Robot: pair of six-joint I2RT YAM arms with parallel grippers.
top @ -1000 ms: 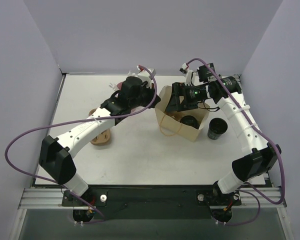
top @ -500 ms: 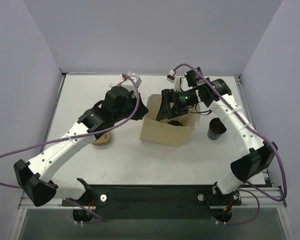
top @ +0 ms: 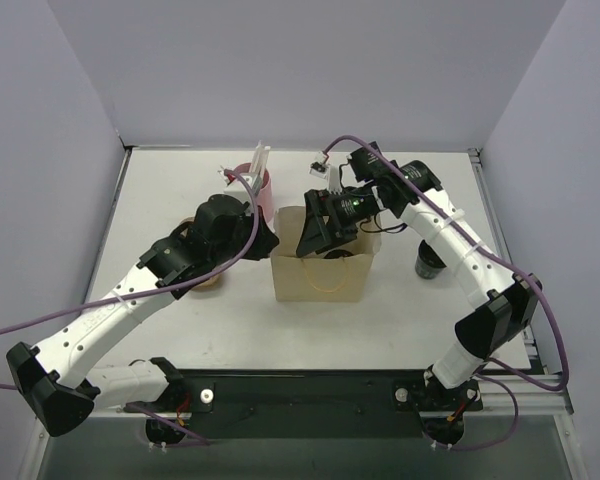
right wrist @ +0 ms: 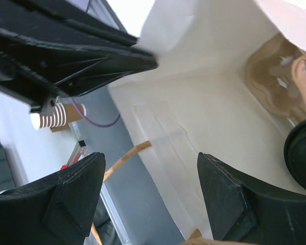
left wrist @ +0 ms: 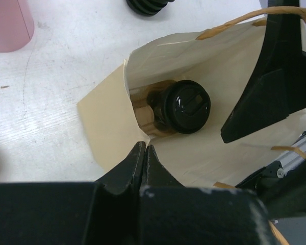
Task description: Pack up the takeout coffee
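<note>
A brown paper bag stands in the middle of the table with its mouth open. Inside it lies a coffee cup with a black lid beside a brown cardboard carrier. My left gripper is shut on the bag's left rim, and its tips meet at the paper edge. My right gripper reaches into the bag mouth with its jaws open and nothing between them. One of its fingers shows over the bag's far wall. The black lid and the bag's twine handle show in the right wrist view.
A pink cup stands behind the bag on the left. A black-lidded cup stands right of the bag. A brown cardboard carrier lies under my left arm. A stack of paper cups shows beyond the table.
The bag has moved left and toward the front, carried by my left gripper, and now stands squarer. My right gripper has followed it left, staying in the mouth.
</note>
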